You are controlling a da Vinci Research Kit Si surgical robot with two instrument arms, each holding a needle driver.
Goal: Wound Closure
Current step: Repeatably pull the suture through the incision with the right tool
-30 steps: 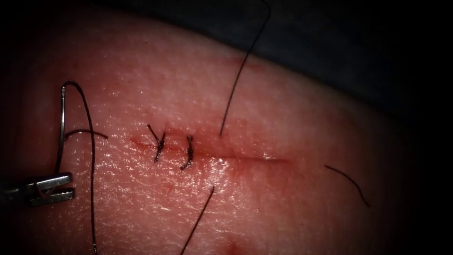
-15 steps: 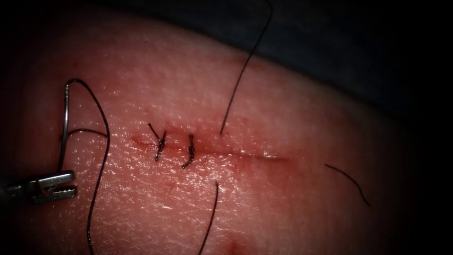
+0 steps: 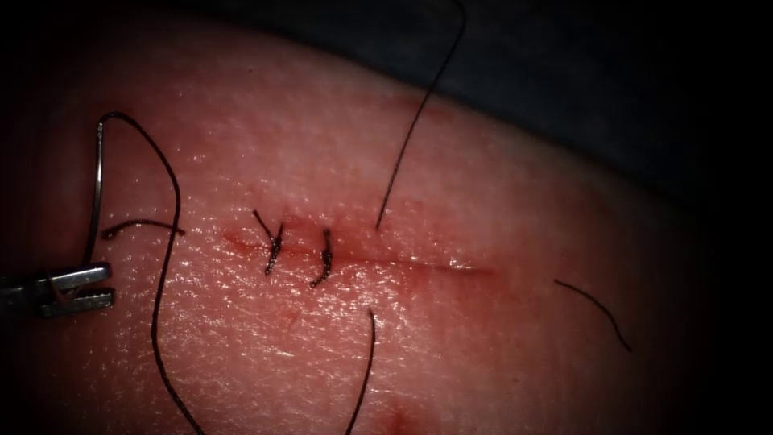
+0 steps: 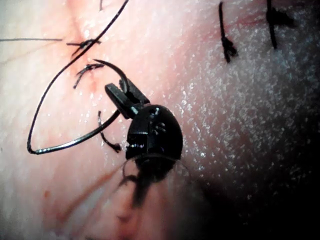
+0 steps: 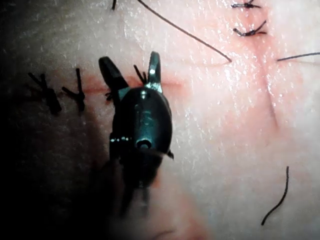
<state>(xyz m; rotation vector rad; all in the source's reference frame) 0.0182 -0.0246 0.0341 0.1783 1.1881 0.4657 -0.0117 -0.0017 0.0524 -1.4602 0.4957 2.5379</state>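
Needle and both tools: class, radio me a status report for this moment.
Left tool shut on needle, out of the tissue, left of the cut. Right tool open, holds nothing. Thread trails from needle; two stitches placed.

A dark grey-blue surface [image 3: 564, 72] lies behind the lit pink area, running along the top of the endoscope view and sloping down to the right. The edges fade into deep black shadow [image 3: 725, 242].
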